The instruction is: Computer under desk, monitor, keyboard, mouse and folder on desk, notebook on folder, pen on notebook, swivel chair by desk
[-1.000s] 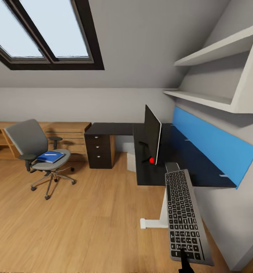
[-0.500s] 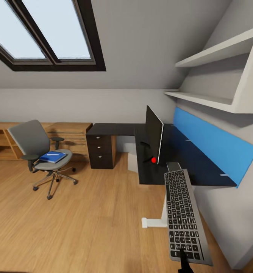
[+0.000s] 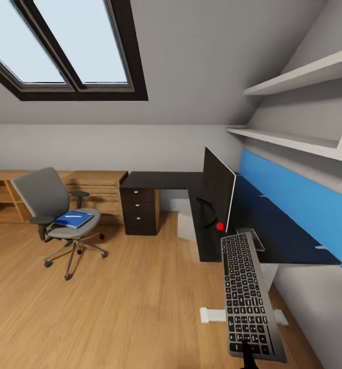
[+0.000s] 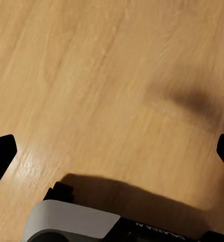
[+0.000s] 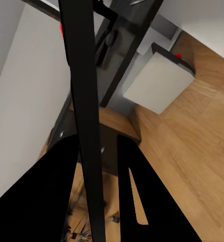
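Black keyboard (image 3: 249,296) hangs in the air at the near right, its far end over the near edge of the desk (image 3: 273,236), pinched at its near end by the right gripper (image 5: 99,166), whose 2 dark fingers press on either side of the thin board. Just beyond it the monitor (image 3: 218,190) stands on the desktop. Far left, the swivel chair (image 3: 56,212) carries the blue notebook (image 3: 72,219) on its seat. Over the wooden floor (image 4: 101,80), the left gripper (image 4: 112,151) has its fingers spread wide.
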You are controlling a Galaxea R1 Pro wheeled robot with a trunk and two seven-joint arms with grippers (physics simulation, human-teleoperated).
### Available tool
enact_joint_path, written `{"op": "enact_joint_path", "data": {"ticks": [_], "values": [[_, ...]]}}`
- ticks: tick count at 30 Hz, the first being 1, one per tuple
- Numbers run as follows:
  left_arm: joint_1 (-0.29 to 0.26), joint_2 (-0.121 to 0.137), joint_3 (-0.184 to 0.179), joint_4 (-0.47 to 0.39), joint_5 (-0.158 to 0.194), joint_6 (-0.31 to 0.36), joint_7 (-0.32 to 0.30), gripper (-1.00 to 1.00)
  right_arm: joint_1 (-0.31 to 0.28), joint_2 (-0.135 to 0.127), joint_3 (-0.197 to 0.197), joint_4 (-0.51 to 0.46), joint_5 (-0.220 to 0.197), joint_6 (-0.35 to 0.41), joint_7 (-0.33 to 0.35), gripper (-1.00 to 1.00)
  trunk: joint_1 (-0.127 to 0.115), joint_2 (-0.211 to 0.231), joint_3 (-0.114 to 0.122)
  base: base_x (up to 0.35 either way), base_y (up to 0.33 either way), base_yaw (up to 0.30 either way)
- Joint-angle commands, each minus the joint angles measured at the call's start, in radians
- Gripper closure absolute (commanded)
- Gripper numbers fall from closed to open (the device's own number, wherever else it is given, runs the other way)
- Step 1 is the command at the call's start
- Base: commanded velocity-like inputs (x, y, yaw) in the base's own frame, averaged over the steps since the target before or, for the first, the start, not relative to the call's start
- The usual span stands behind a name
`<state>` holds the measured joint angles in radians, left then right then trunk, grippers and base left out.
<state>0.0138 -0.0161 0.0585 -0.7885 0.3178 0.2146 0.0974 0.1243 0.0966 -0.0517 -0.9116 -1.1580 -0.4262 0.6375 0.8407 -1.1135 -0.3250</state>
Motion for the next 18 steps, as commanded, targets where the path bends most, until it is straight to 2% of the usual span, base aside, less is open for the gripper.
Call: {"op": "enact_joint_path", "data": {"ticks": [1,15,18], "values": [[0.0,-0.001,0.001,-0.003,0.011,0.006,0.004,-1.0,0.0,0.0,-0.001,0.0,-0.01,0.004,0.008,1.0,0.0,-0.001,0.001,0.044,0.042,0.0],[0.0,-0.001,0.001,-0.003,0.011,-0.018,0.004,-1.0,0.0,0.001,-0.001,0.0,-0.009,0.004,0.008,1.0,0.0,-0.001,0.014,0.004,0.004,0.0],[0.0,-0.001,0.001,-0.003,0.011,-0.018,0.004,-1.0,0.0,0.003,-0.002,0.001,-0.013,0.004,0.007,1.0,0.0,-0.001,0.016,0.0,0.0,0.164]]}}
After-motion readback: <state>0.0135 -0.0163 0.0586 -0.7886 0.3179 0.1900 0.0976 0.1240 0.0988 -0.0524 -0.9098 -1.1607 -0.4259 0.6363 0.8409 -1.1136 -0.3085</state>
